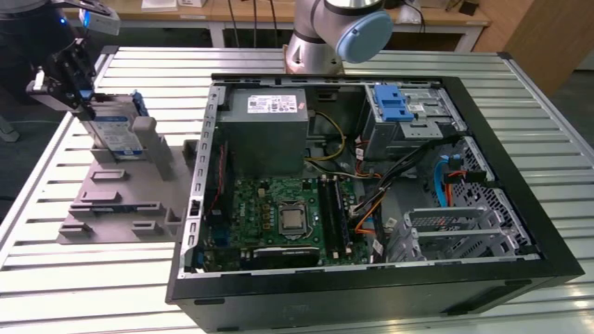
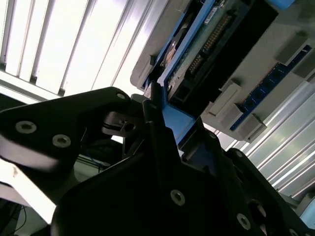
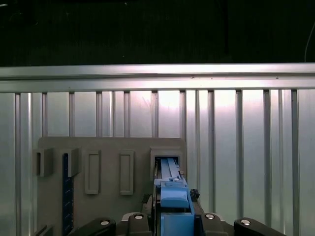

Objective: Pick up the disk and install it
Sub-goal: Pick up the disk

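The disk [image 1: 113,133] stands on edge in a slot of the grey holder [image 1: 121,202] at the exterior view's left, its blue-and-white label facing the exterior camera. My gripper [image 1: 79,104] is at its upper end, shut on the blue bracket. In the first wrist view the blue bracket of the disk [image 3: 170,196] sits squeezed between the black fingers of my gripper [image 3: 174,216], above the holder's slot [image 3: 167,162]. In the second wrist view the disk's circuit-board side [image 2: 197,54] shows, with a black finger [image 2: 152,113] pressed against the blue bracket.
An open computer case [image 1: 519,271] lies on the slatted metal table [image 1: 93,278], with motherboard [image 1: 278,216], power supply [image 1: 269,129] and a drive bay with a blue latch [image 1: 394,104] at the back. The arm's base [image 1: 325,35] stands behind the case.
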Controlling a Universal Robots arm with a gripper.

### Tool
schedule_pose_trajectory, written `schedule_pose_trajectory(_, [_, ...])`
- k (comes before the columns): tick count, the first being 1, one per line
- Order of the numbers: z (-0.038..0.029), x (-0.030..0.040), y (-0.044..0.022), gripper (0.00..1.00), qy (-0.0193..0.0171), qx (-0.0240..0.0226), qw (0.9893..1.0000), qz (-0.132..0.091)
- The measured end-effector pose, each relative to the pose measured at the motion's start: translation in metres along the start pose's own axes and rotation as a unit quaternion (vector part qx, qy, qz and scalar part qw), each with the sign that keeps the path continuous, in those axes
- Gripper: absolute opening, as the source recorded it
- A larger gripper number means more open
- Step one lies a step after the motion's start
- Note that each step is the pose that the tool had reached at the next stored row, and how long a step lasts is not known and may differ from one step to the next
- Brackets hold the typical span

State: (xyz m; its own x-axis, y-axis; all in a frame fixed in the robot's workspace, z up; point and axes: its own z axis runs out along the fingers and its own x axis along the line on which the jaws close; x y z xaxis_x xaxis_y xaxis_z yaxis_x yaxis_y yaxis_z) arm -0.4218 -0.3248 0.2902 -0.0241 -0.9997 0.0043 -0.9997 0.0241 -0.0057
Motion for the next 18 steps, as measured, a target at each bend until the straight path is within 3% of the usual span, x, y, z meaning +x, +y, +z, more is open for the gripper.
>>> schedule_pose_trajectory(1, [0.0000, 0.0000, 0.0000, 0.36, 0.0001, 0.0000, 1.0000, 0.000])
schedule_pose_trajectory(12, [-0.0002, 0.0000, -0.0001, 0.36, 0.0003, 0.0001, 1.0000, 0.000])
schedule_pose_trajectory(18, [-0.0043, 0.0000, 0.0000, 0.36, 0.0003, 0.0000, 1.0000, 0.000])
